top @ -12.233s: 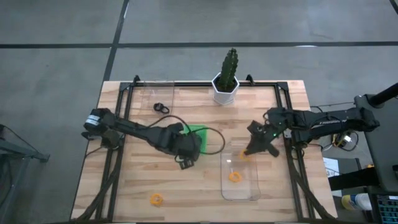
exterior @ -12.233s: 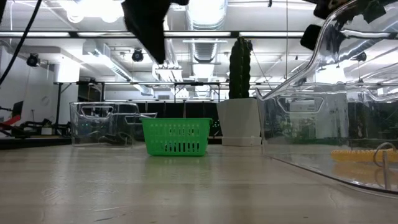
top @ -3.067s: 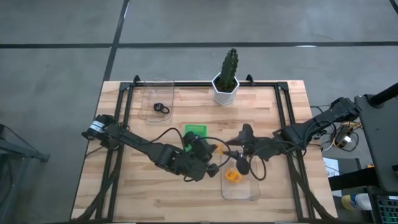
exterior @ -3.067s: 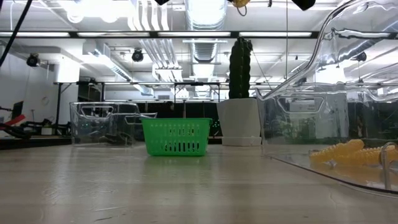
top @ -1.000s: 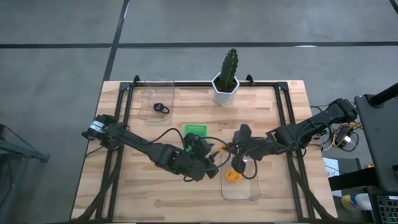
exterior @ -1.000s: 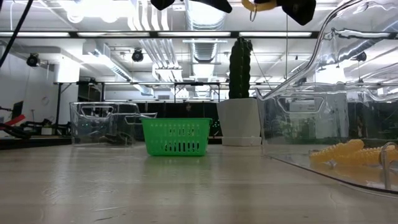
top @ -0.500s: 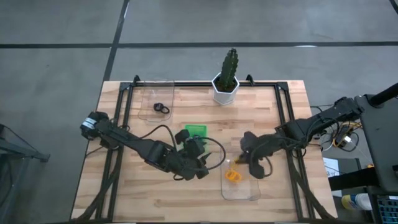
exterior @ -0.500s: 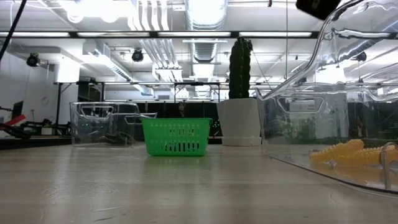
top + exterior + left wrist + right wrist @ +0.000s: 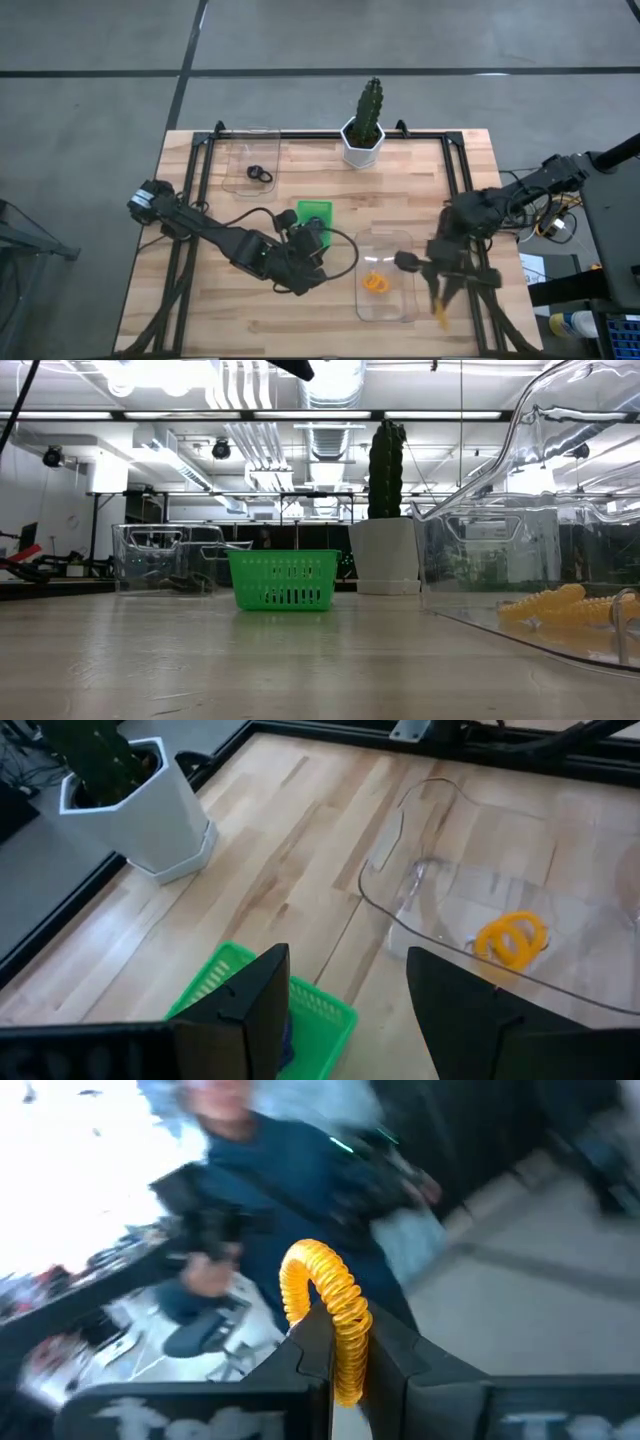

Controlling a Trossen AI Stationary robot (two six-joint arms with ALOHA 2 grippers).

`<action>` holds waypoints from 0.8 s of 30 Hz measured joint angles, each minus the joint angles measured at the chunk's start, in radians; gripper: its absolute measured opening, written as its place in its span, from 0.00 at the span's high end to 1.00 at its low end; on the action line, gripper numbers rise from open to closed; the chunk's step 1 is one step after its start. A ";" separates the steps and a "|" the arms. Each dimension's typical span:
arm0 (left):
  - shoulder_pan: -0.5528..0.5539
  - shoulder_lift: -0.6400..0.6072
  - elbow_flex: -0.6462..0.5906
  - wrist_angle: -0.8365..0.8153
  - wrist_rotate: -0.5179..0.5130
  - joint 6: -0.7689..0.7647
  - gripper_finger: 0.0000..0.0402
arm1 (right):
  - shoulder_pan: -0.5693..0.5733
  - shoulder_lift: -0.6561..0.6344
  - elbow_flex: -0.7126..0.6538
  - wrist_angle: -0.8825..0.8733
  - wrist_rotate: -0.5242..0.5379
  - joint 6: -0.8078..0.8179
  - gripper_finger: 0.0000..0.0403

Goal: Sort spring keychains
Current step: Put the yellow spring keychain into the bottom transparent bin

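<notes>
1. Orange spring keychain (image 9: 327, 1320) pinched between right gripper (image 9: 441, 296) fingers, seen in wrist view; gripper sits off the right edge of the clear bin (image 9: 403, 240).
2. Another orange keychain (image 9: 376, 283) lies inside that bin.
3. Left gripper (image 9: 345, 1005) half open w/ nothing in it, above the green tray (image 9: 313, 212).
4. Black keychain (image 9: 260, 174) in far bin (image 9: 238, 141), near potted cactus (image 9: 364, 125).
</notes>
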 joint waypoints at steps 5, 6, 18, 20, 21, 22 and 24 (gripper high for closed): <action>-0.001 0.000 -0.016 -0.001 0.000 -0.013 0.51 | 0.012 0.000 0.000 0.149 -0.047 -0.021 0.93; -0.001 0.000 -0.018 -0.002 0.001 -0.020 0.51 | 0.012 0.000 0.000 0.146 -0.047 -0.019 0.93; -0.014 -0.013 -0.035 -0.001 0.005 0.006 0.51 | 0.014 0.005 0.000 -0.368 0.322 -0.022 0.93; -0.017 -0.038 -0.056 0.004 0.005 0.005 0.51 | 0.014 0.008 0.000 -0.519 0.463 -0.015 0.93; -0.018 -0.053 -0.070 0.006 0.004 0.003 0.51 | 0.014 0.011 -0.001 -0.574 0.524 -0.005 0.93; -0.019 -0.070 -0.089 0.012 0.003 0.000 0.51 | 0.014 0.012 0.000 -0.621 0.574 0.006 0.93; -0.020 -0.108 -0.143 0.054 0.002 -0.001 0.51 | 0.014 0.013 -0.001 -0.691 0.649 0.026 0.93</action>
